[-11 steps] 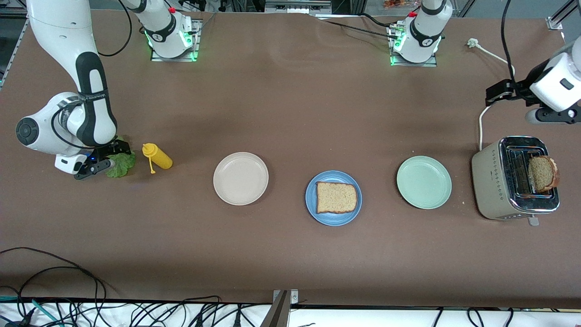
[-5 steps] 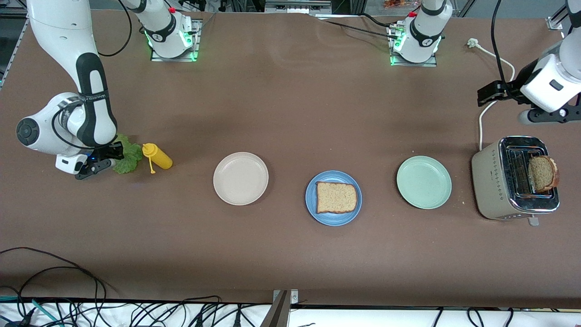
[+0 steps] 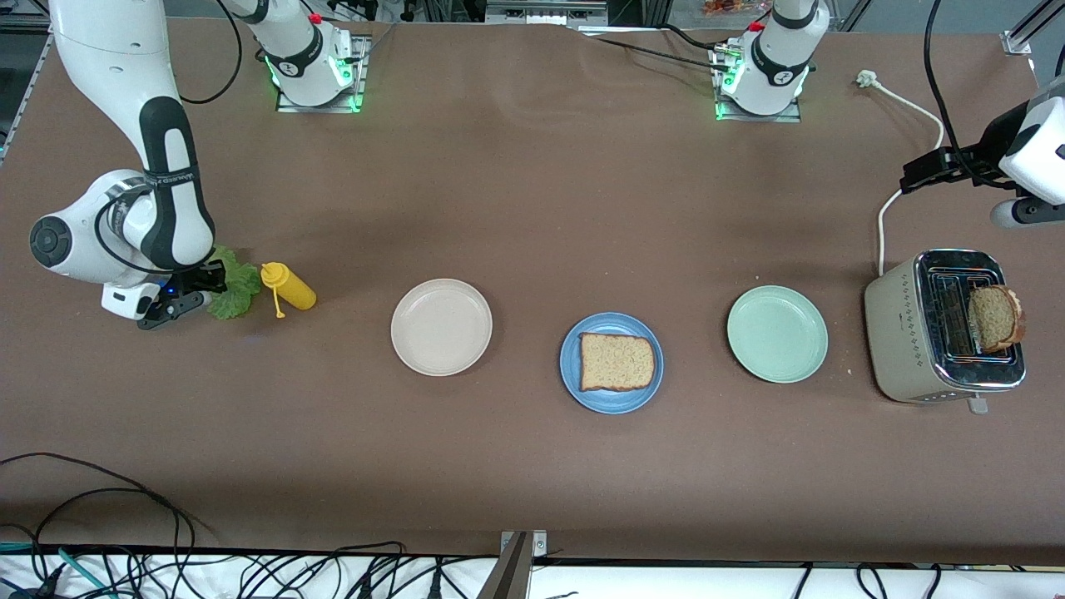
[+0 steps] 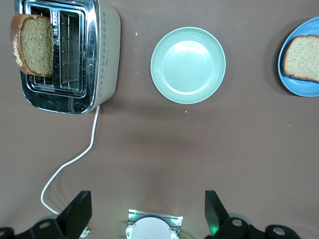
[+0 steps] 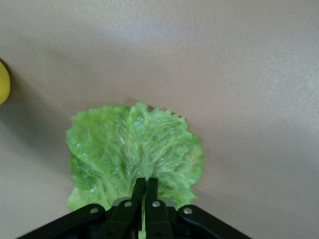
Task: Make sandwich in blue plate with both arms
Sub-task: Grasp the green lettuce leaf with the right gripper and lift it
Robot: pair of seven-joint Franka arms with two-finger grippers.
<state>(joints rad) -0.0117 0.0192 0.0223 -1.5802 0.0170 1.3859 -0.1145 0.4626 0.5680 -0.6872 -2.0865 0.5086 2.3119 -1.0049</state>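
One speckled brown bread slice (image 3: 616,362) lies on the blue plate (image 3: 611,401). The second slice (image 3: 994,318) stands up out of a toaster slot. My right gripper (image 3: 200,287) is shut on the stem edge of the green lettuce leaf (image 3: 235,289) and holds it on the table beside the yellow bottle. The right wrist view shows the closed gripper (image 5: 145,185) pinching the leaf (image 5: 134,149). My left gripper (image 3: 915,175) hangs open and empty over the white cord by the toaster. In the left wrist view its fingers (image 4: 77,213) are spread wide, with the toaster slice (image 4: 34,44) and blue plate (image 4: 295,88) in sight.
A yellow squeeze bottle (image 3: 287,287) lies next to the lettuce. An off-white plate (image 3: 441,326) and a mint-green plate (image 3: 777,334) flank the blue plate. The silver toaster (image 3: 911,341) stands at the left arm's end, its white cord (image 3: 884,220) trailing toward the bases.
My right gripper closed on the lettuce. My left gripper swung out over the cord and back toward the table's end.
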